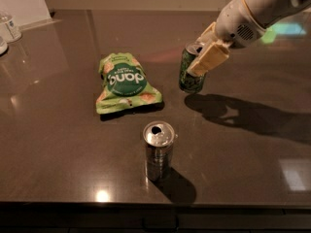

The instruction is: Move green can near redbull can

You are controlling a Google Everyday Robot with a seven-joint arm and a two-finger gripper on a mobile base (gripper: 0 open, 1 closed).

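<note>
The green can (190, 80), with dark green patterned sides and a silver top, is held just above the middle right of the dark table (58, 130), leaning slightly. My gripper (198, 57) reaches in from the upper right and is shut on the can, with one tan finger (209, 59) across its front. The redbull can (158, 150), slim and silver-grey with an opened top, stands upright near the table's front edge, well in front of and to the left of the green can.
A flat green snack bag (125, 84) lies left of the green can and behind the redbull can. A clear container (10, 27) stands at the far left back. The table's front edge runs along the bottom.
</note>
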